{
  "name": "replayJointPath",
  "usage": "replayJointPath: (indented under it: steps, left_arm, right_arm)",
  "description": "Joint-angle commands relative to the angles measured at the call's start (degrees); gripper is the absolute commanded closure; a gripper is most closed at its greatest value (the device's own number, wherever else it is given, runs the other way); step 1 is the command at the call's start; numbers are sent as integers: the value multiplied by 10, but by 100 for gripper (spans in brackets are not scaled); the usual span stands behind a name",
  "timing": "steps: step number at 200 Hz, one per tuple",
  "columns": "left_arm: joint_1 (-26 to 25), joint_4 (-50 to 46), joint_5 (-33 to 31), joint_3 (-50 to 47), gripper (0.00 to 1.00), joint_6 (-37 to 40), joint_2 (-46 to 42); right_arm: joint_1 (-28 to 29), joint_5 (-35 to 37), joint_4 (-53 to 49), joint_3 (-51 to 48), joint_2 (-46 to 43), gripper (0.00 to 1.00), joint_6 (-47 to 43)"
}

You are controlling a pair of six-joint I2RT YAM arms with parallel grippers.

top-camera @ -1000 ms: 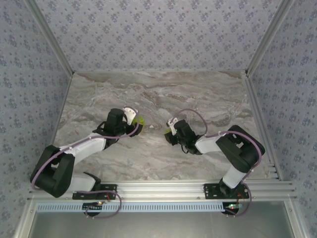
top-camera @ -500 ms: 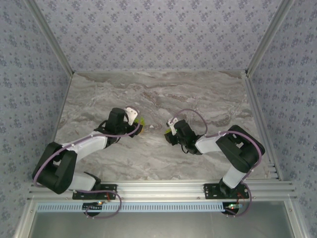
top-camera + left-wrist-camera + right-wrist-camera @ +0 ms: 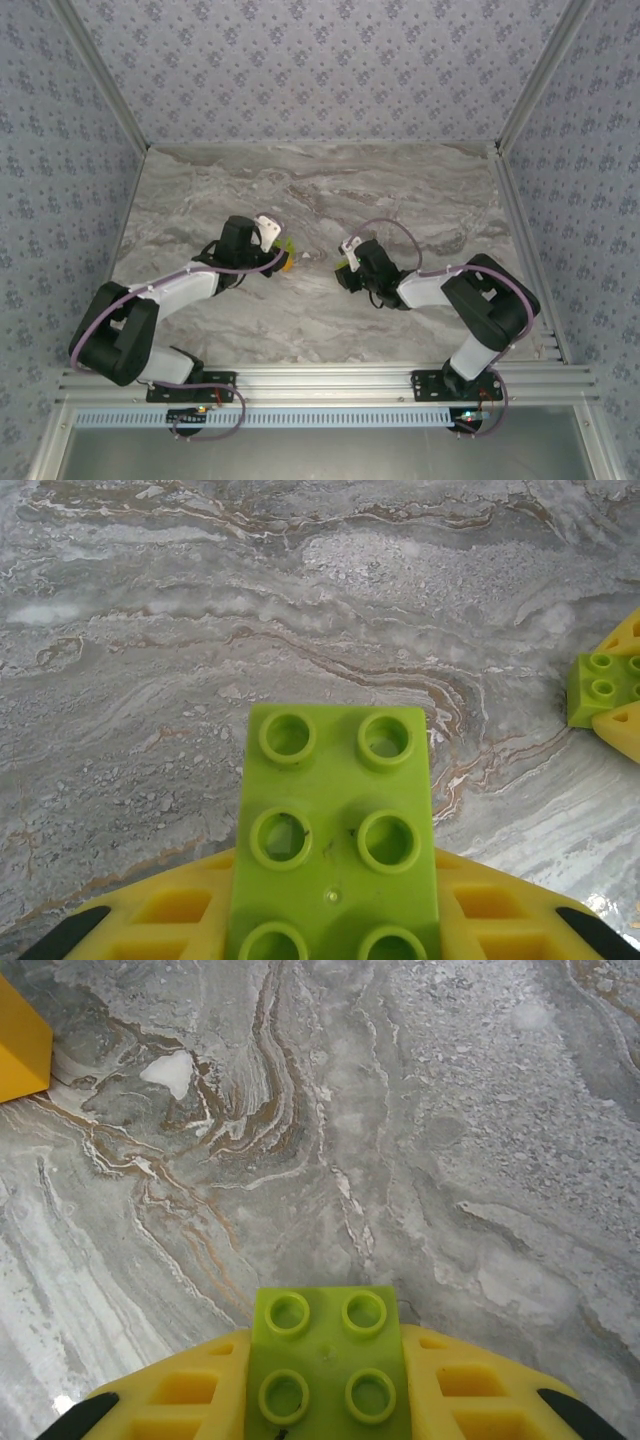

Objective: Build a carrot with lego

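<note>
— What room do you have?

— Plenty. The bench [image 3: 420, 190] is a wide slab of grey marble, bare around the middle, with patterned walls [image 3: 300, 70] well back on three sides. Both my arms reach in toward its centre from the near edge.

— And the lego?

— Two lime-green pieces, one in each pair of fingers. My left fingers [image 3: 170, 910] are pressed onto a long green brick [image 3: 335, 830], studs up. Its long axis runs straight out ahead of the fingers, and its far end sticks out free. My right fingers [image 3: 470, 1385] pinch a square green brick [image 3: 325, 1360], also studs up, with its front row of studs clear of the pads.

— How do they lie to each other?

— Near, but apart. From my left wrist the square green brick sits off to the right, past the tip of the long one, across a strip of bare marble. Neither arm is clearly the nearer; they meet about midway.

— So the carrot?

— Not built yet, I judge. Joining them means bringing one brick over the other's studs, so I must line up the long axis first. How high either brick hangs above the marble I cannot tell.
</note>
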Motion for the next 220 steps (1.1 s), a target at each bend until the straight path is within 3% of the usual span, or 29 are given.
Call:
replayJointPath:
  steps: [1,35,81,138,190,220]
  left_arm:
    - [3,-10,30,19,69,6,3]
    - [2,-51,135,35,72,5,-1]
    - [-45,-118,254,54,75,5,-31]
    - [-82,-179,408,104,76,29,-25]
    - [-86,-183,437,106,76,35,-28]
    - [-87,-195,440,111,77,44,-17]
  right_arm:
    - [-10,-26,-37,15,-21,87,-9]
    - [-40,-77,-106,40,-63,89,-32]
    - [-136,-318,-314,157,-109,88,-121]
    - [-190,-595,-601,334,-28,88,-284]
    - [-166,-690,-707,388,3,89,-361]
    - [-157,-687,-730,403,14,89,-372]
